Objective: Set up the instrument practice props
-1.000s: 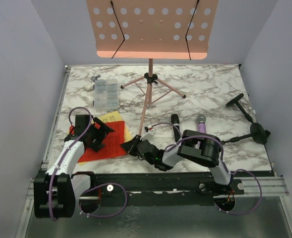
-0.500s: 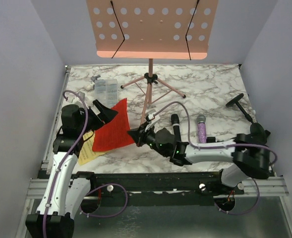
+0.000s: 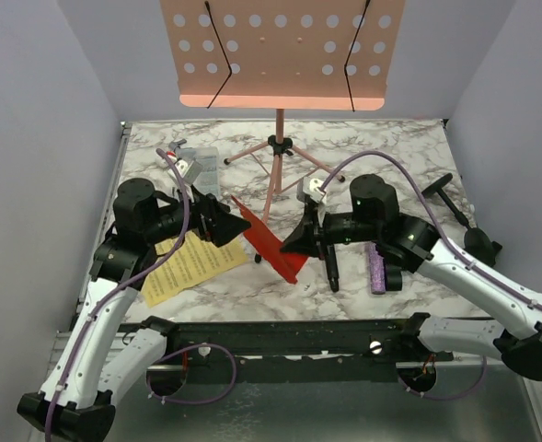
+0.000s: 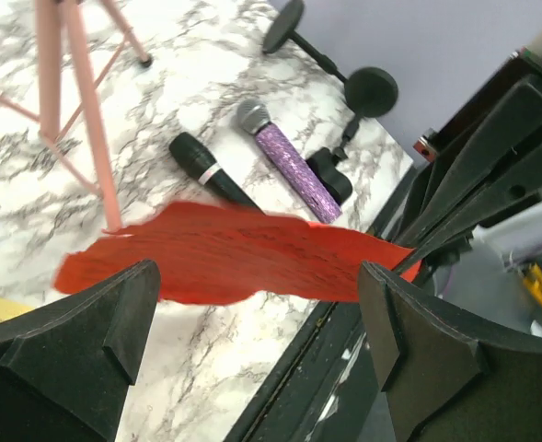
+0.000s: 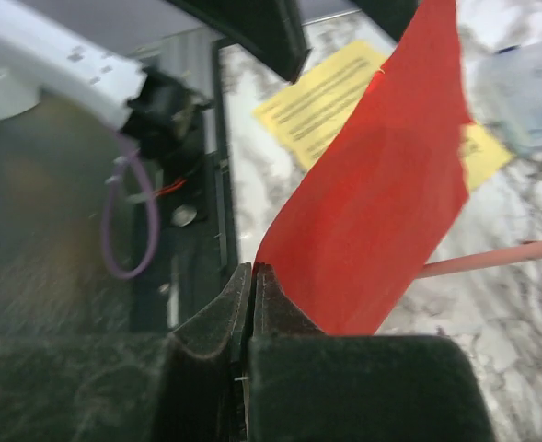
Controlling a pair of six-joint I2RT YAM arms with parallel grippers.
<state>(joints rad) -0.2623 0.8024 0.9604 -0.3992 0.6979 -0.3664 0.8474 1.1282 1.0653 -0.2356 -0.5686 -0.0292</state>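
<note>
Lifted now, the red paper music sheet (image 3: 269, 247) is clamped in my right end effector (image 5: 252, 276), left end effector (image 4: 259, 281) apart; nothing placed yet.

Top view high above the near edge, looking down on the table (image 3: 395, 161), wrist views very close — all share the red sheet (image 3: 271, 247).

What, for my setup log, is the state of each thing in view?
red sheet: off the table, pinched at its lower end
right gripper: shut on the red sheet
left gripper: open, gripping nothing
yellow sheet: flat on the table
music rack: upright, no sheets on it
black microphone: lying on the table
purple glitter microphone: lying on the table
mic holders: lying down, empty
</note>
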